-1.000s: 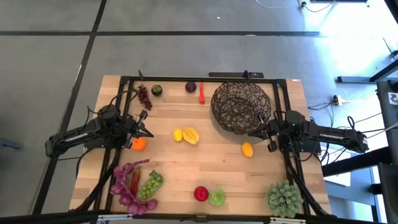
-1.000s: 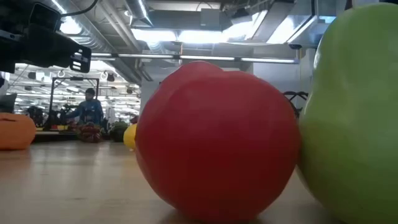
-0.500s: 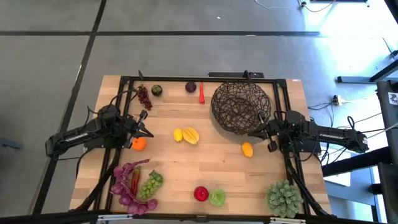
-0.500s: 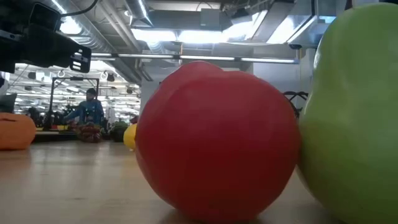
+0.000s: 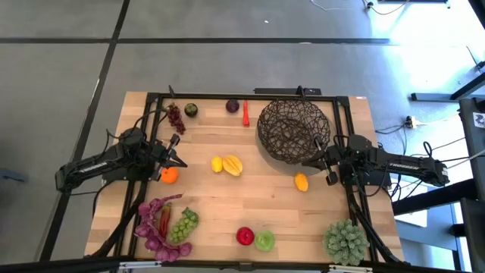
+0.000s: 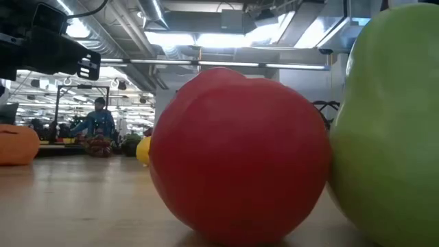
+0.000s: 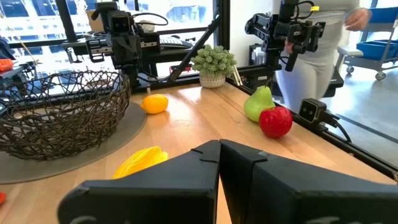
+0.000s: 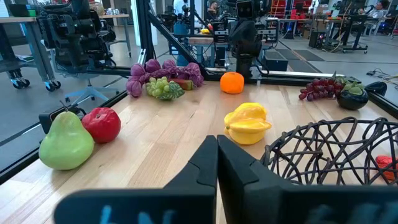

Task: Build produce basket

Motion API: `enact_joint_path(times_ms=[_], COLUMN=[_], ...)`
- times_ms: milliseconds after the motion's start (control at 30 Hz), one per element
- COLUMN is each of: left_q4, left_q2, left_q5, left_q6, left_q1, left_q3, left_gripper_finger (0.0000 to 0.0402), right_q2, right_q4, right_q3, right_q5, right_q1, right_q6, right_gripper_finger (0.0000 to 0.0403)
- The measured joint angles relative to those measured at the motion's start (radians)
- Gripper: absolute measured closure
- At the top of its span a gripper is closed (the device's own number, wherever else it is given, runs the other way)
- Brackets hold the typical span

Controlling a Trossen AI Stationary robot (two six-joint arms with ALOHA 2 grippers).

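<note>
Dark brown wire, woven loose and open: that's the basket [image 5: 294, 132], sitting in the upper right part of the table [image 5: 227, 193] in the overhead picture, and nothing shows inside it. The left gripper [image 5: 177, 161] hangs at the left-hand side, fingers pressed together and holding nothing, with the orange [image 5: 169, 175] just below its tip. Over on the right, the right gripper [image 5: 314, 162] is pinched together as well, empty, poised at the basket's lower right rim.

The produce is scattered all over. Centre of the table, a lemon [image 5: 217, 164] touches a yellow ridged fruit [image 5: 233, 164]. A small yellow-orange fruit [image 5: 301, 182] lies below the basket, near the right gripper. Along the top edge sit purple grapes [image 5: 176, 117], a dark green round fruit [image 5: 191, 110], a dark purple one [image 5: 233, 106] and a red chilli [image 5: 245, 114] just left of the basket. Lower left, purple onions [image 5: 154, 227] and green grapes [image 5: 183, 225] are bunched together. At the bottom edge, a red apple [image 5: 245, 236] touches a green pear [image 5: 264, 241]; from table height those two fill the centre and right of the picture. A spiky pale green plant [image 5: 346, 240] fills the lower right corner. Far behind, a person [image 6: 99, 121] in blue is in the room.
</note>
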Motion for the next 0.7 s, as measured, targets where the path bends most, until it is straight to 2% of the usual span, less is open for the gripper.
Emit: enact_joint_path(times_ms=[400,533,700], left_q4=[0.000,0.000,0.000], left_q2=[0.000,0.000,0.000], left_q5=[0.000,0.000,0.000], left_q6=[0.000,0.000,0.000], left_q1=[0.000,0.000,0.000], left_q3=[0.000,0.000,0.000], left_gripper_finger=[0.0401,0.0401,0.0401], right_q2=[0.000,0.004,0.055], right_q4=[0.036,0.036,-0.056], right_q3=[0.000,0.035,0.178], right_q5=[0.009,0.110,0.315], right_q1=[0.000,0.000,0.000], right_q6=[0.053,0.132,0.047], right_gripper_finger=[0.0402,0.0403,0.0403])
